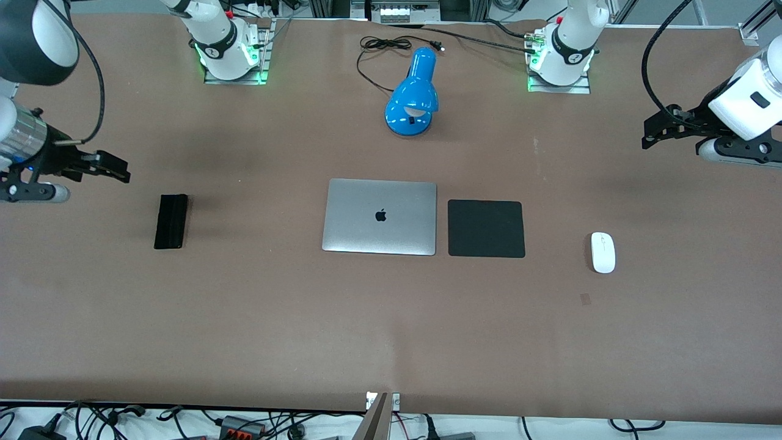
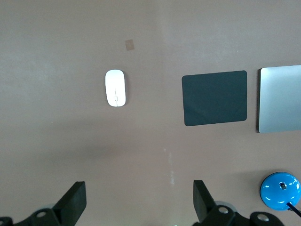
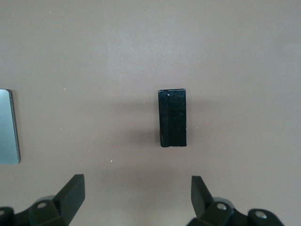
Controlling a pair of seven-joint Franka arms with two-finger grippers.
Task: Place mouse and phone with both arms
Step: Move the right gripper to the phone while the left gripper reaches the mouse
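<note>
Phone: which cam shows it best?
Right wrist view: the phone lies mid-frame on the bare table, all edges visible, ahead of the open right gripper. Front view shows it smaller. Left wrist view does not show it.

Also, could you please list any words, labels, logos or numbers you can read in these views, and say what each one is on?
No readable words or numbers appear in any view.
Apple logo, a sign without text: centred on the lid of the closed silver laptop.
Small light marks on the black bands of both arm bases: too small to read.
White oval mouse: only a thin grey line, no text.
Slim black phone and square black mouse pad: no markings visible.
</note>
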